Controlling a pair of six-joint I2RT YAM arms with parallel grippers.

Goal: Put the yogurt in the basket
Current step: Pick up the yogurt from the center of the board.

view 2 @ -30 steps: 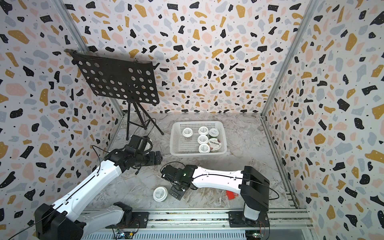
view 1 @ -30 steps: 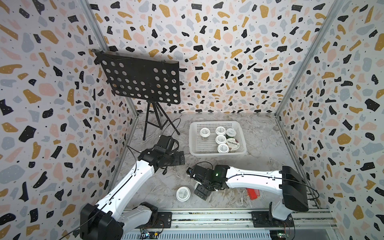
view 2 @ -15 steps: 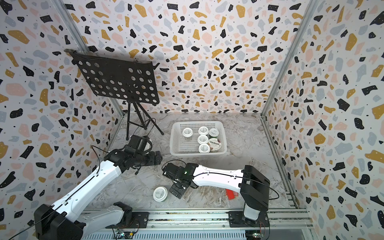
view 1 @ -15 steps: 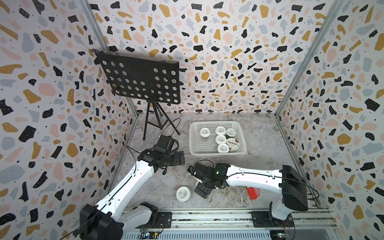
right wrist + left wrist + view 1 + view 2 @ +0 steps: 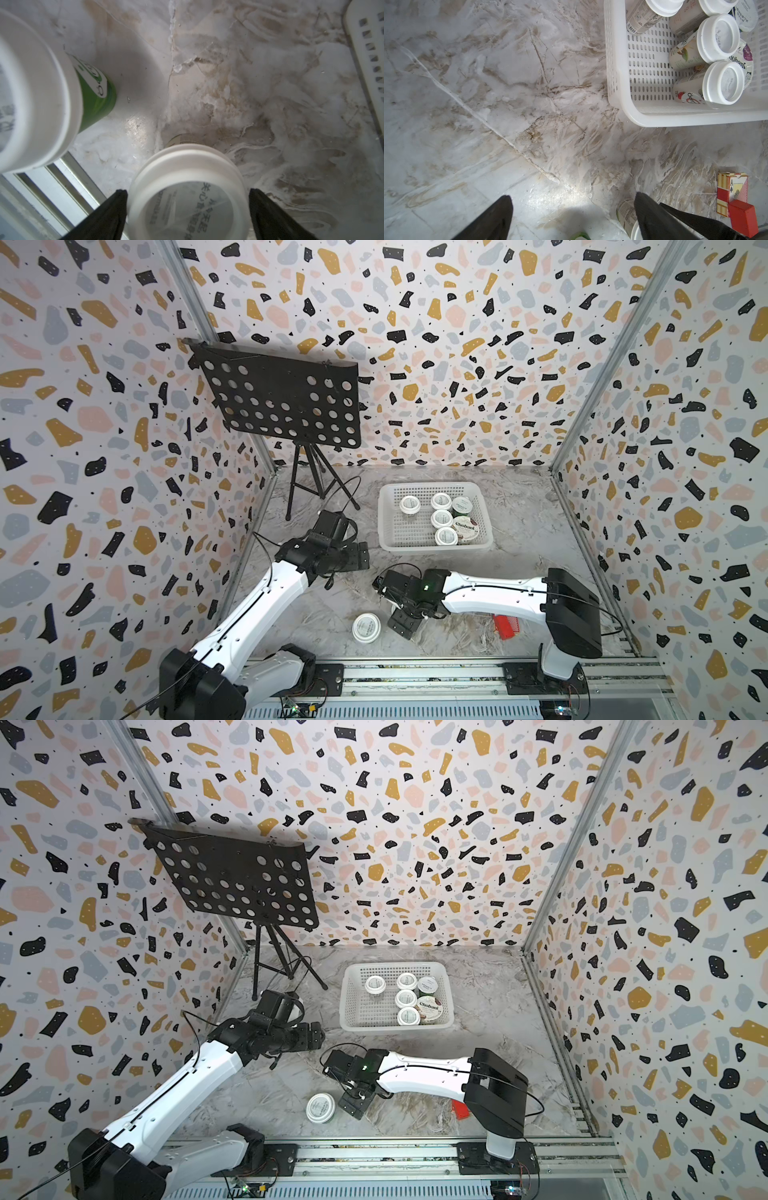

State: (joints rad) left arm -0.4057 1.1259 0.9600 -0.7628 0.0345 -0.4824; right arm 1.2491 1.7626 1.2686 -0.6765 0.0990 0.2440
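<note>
Your right gripper [image 5: 188,193] spread astride cup [image 5: 187,209], contact unclear. Your left gripper [image 5: 573,199] spread, empty. Green cup [image 5: 366,627] just left of right gripper. 6 cups [image 5: 441,518] in basket [image 5: 434,548].

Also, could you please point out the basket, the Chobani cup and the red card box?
basket [image 5: 394,526]: a top view, bare floor.
Chobani cup [image 5: 465,526]: a top view, foil lid's middle.
red card box [image 5: 733,187]: left wrist view, ace-printed face.
</note>
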